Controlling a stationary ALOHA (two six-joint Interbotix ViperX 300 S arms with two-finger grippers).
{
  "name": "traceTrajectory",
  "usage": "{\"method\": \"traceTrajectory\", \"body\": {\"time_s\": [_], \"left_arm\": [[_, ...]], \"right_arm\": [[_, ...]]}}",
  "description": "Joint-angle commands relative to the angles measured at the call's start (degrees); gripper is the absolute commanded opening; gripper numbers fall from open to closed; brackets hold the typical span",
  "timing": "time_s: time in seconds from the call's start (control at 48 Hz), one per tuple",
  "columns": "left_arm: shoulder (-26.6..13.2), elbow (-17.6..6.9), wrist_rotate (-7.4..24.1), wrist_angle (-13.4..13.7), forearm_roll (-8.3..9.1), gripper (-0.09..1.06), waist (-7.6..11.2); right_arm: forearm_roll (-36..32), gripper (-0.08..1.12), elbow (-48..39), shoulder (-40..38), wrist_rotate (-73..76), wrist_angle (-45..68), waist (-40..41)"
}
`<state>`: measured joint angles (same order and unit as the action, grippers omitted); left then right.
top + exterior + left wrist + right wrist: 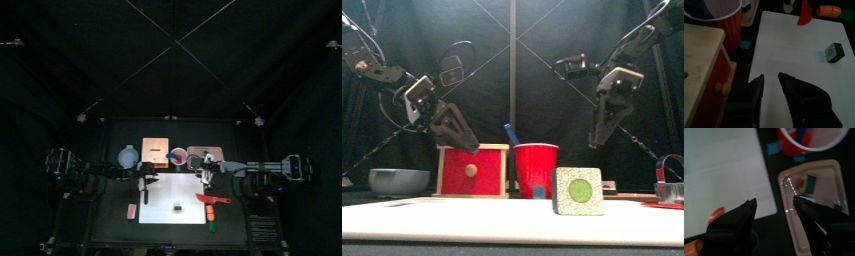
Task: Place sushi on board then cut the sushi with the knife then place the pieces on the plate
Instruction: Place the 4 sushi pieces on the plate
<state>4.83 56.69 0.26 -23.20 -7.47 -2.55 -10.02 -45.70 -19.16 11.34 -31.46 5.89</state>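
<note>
1. The white cutting board (163, 192) is lying at the centre of the lower half of the top view, filling the middle of the table.
2. The left gripper (771, 76) is hovering over the board's left part. Its jaws are standing a little apart and are holding nothing.
3. The right gripper (774, 199) is hanging between the board's edge and the pink tray (834, 187), with its jaws spread and empty.
4. The wooden box (473, 170) is showing its red drawer front at the lower left of the front view.
5. The red cup (536, 170) is standing just right of the box and is holding a blue knife (513, 133).
6. The red knife (805, 12) is lying across the board's right edge.
7. One sushi piece (579, 191), dark green with a green centre, is standing upright on the board at the lower middle of the front view, apart from both grippers.
</note>
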Motion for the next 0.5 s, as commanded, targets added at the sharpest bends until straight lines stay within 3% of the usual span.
{"method": "traceTrajectory", "body": {"time_s": [0.021,0.5], "left_arm": [[0.26,-1.41,0.09,-0.18,0.09,0.72,-0.18],[0.44,-1.41,0.00,-0.18,0.09,0.72,-0.18]], "right_arm": [[1.67,0.92,1.85,-0.70,0.09,2.02,-7.12],[14.77,0.92,4.75,10.46,0.00,22.68,-18.11]]}}
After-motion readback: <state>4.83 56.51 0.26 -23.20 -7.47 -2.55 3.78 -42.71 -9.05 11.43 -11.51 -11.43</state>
